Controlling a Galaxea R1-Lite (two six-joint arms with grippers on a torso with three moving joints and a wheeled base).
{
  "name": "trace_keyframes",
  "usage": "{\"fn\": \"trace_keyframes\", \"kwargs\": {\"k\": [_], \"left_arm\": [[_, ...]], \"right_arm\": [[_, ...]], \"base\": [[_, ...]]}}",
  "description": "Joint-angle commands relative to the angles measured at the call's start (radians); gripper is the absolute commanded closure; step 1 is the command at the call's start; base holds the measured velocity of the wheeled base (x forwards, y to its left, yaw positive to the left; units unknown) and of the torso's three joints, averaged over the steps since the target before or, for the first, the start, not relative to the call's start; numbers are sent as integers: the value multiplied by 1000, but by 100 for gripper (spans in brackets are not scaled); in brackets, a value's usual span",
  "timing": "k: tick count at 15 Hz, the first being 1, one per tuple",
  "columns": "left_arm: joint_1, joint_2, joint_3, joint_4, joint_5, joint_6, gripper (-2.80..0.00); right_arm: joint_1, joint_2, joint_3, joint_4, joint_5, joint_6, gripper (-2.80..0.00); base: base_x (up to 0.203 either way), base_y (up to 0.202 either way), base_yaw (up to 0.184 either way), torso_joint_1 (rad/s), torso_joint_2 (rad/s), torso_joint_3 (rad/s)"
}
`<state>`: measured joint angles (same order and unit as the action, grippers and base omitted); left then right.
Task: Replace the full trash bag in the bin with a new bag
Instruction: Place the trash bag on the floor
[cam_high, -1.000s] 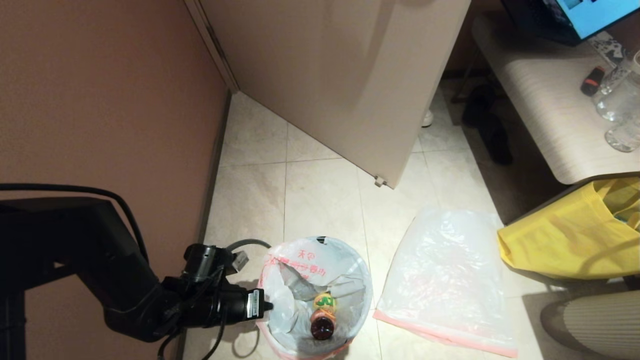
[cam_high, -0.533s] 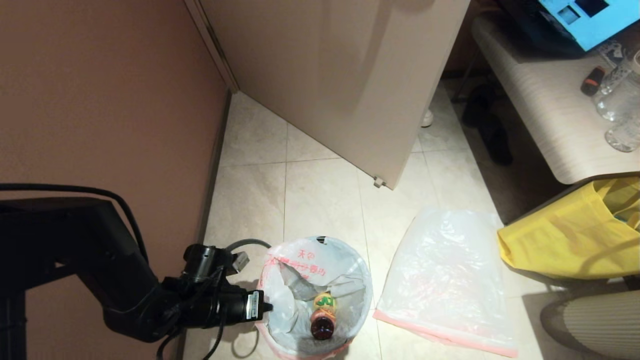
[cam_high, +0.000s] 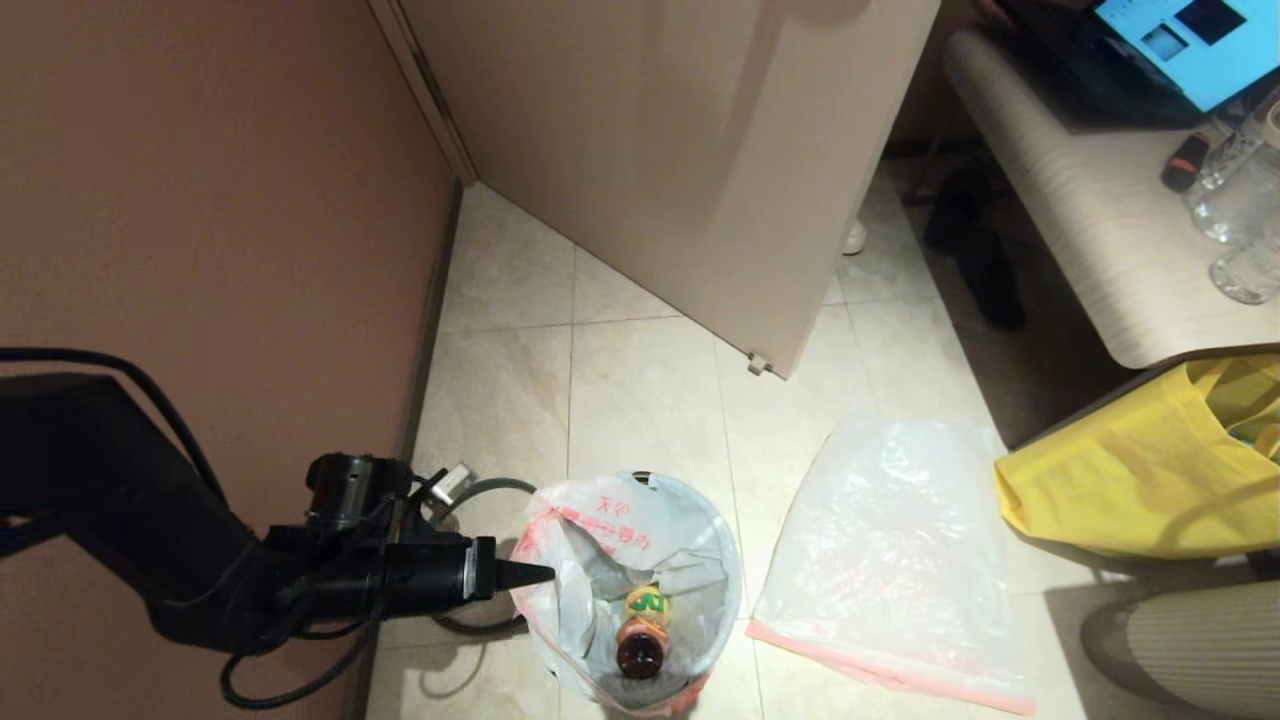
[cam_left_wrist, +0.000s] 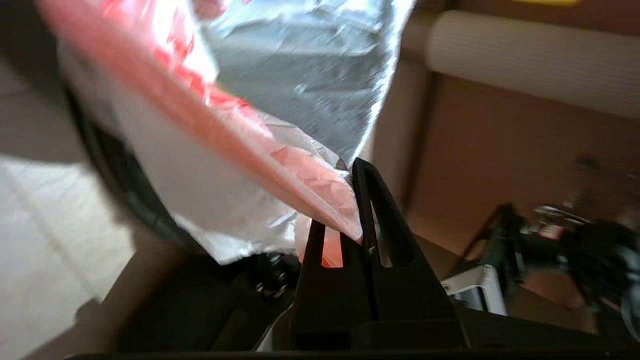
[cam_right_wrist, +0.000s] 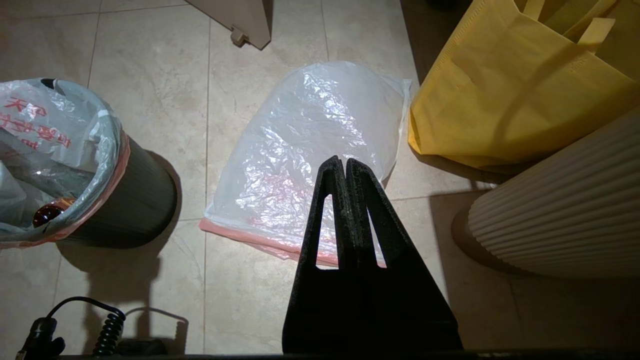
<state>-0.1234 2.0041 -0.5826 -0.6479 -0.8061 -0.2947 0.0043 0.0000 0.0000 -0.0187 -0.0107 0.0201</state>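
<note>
Head view shows the full trash bag (cam_high: 630, 560) sitting in the bin (cam_right_wrist: 135, 200) on the floor, its pink rim pinched in the left hand (cam_high: 545, 574) — closed on the plastic. Just beside lies the new bag (cam_high: 890, 560) — flat. Right hand (cam_right_wrist: 345, 167) hangs closed, empty.

bare floor tiles (cam_high: 640, 390) lie open behind the bin (cam_right_wrist: 135, 200), up to the door (cam_high: 700, 170). on the bin's left the wall (cam_high: 200, 200) stands close, and the left gripper (cam_high: 540, 574), pinched on the full bag (cam_high: 620, 520), fills that gap. to the right the new bag (cam_high: 890, 560) covers the floor, then a yellow bag (cam_high: 1130, 480) and the table (cam_high: 1080, 220).
</note>
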Motion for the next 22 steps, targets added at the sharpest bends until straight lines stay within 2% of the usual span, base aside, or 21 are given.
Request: {"fn": "trace_keyframes", "kwargs": {"k": [1,3,6,11,16,22], "left_arm": [[27,67,-77,-4,-98,-1,0],[36,87,-125,-4,-189,-1,0],[46,77,-128,-4,-374,-1,0],[47,-12,-100,-4,-537,-2,0],[47,-124,-90,-3,-608,-4,0],[46,-231,-96,-1,-619,-10,0]], "right_arm": [[0,1,0,0,0,1,0],[0,2,0,-1,0,1,0],[0,1,0,-1,0,0,0],[0,0,0,0,0,1,0],[0,1,0,-1,0,0,0],[0,0,0,-1,0,0,0]], "base": [[0,0,0,0,0,0],[0,0,0,0,0,0],[0,0,0,0,0,0],[0,0,0,0,0,0],[0,0,0,0,0,0],[0,0,0,0,0,0]]}}
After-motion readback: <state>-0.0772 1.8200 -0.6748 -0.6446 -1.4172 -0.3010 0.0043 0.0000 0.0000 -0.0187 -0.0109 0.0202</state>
